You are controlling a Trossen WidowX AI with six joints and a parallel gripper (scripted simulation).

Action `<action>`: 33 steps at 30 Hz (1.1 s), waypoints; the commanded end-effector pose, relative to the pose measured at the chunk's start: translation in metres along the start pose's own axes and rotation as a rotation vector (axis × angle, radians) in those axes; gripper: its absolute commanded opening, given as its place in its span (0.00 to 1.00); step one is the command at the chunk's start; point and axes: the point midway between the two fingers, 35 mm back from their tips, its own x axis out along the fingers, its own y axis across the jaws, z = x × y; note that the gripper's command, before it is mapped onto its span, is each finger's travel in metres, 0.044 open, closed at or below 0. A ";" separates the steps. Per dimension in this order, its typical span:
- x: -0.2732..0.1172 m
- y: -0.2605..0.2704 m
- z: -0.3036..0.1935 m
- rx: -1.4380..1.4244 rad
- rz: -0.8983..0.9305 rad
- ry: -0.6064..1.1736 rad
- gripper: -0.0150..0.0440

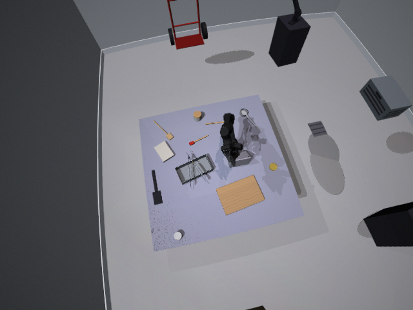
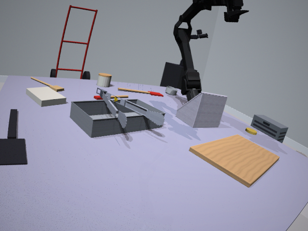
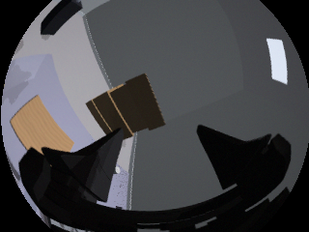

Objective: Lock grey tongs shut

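Tongs (image 1: 193,168) (image 2: 111,105) lie splayed across the roasting tin (image 1: 180,175) (image 2: 82,121) in the top view, apart from the wooden board (image 1: 240,195) (image 2: 235,159) (image 3: 41,125). In the exterior view their scalloped tips overhang the near wall; thin metal arms look light, stiff and slippery, likely to swivel if pinched off-centre. A hold across both arms, between hinge and tips, should squeeze them evenly and allow tipping upward. The wrist view shows the fingers spread wide with nothing between them.
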 end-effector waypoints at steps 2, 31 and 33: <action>0.007 0.020 -0.078 0.141 0.107 0.205 1.00; -0.185 0.259 -0.396 0.782 1.045 1.267 1.00; -0.185 0.259 -0.396 0.782 1.045 1.267 1.00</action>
